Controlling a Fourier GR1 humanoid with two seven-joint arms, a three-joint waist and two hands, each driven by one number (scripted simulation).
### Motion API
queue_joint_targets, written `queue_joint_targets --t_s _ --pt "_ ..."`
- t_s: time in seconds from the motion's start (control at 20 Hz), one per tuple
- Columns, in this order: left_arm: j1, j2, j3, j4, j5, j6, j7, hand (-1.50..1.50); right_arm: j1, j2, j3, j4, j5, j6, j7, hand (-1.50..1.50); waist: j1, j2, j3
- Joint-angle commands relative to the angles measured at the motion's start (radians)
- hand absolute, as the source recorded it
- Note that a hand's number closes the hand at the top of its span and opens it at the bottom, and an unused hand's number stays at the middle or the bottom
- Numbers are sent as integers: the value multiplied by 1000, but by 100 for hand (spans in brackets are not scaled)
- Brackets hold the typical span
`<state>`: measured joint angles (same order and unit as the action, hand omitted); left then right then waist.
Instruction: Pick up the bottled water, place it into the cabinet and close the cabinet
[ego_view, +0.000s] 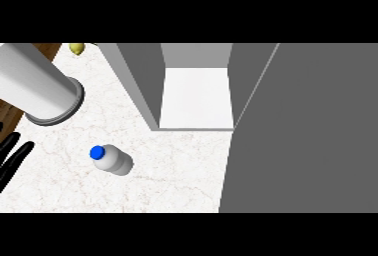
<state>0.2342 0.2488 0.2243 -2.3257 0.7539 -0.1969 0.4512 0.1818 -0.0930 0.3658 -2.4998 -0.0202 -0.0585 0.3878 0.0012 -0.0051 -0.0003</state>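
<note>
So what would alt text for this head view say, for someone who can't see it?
A small white plastic bottle with a blue cap stands on a pale marble counter, in front of an open grey cabinet with its door swung out at right. The robot's black left hand shows at the left edge, fingers straight.

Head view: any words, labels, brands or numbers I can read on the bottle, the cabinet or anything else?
None. The water bottle shows a plain white body and blue cap, no label text. The open cabinet, its door and the grey cylinder are blank too.
</note>
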Motion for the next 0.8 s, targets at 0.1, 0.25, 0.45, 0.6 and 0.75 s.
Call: queue_joint_targets --t_s 0.1,0.25,0.45,0.6,0.75 --pt "-57 -3 -6 -56 -62 39 18 -150 48 -41 -10 -157 4 8 63 -150 -9 3 1" --pt "-35 -14 5 -34 -54 18 -11 -150 16 -18 51 -213 49 -46 140 -150 -7 1 0" --pt "-96 -26 -29 124 -132 -27 -57 -150 5 -22 78 -187 84 -54 118 -150 -14 2 0" --pt "-93 -43 -36 109 -148 -29 -59 -150 -98 -26 35 -162 63 -70 192 -150 -5 3 0" --pt "-145 -38 -32 254 -224 -50 -105 -150 -26 -56 25 -173 21 -43 132 -150 -14 4 0"
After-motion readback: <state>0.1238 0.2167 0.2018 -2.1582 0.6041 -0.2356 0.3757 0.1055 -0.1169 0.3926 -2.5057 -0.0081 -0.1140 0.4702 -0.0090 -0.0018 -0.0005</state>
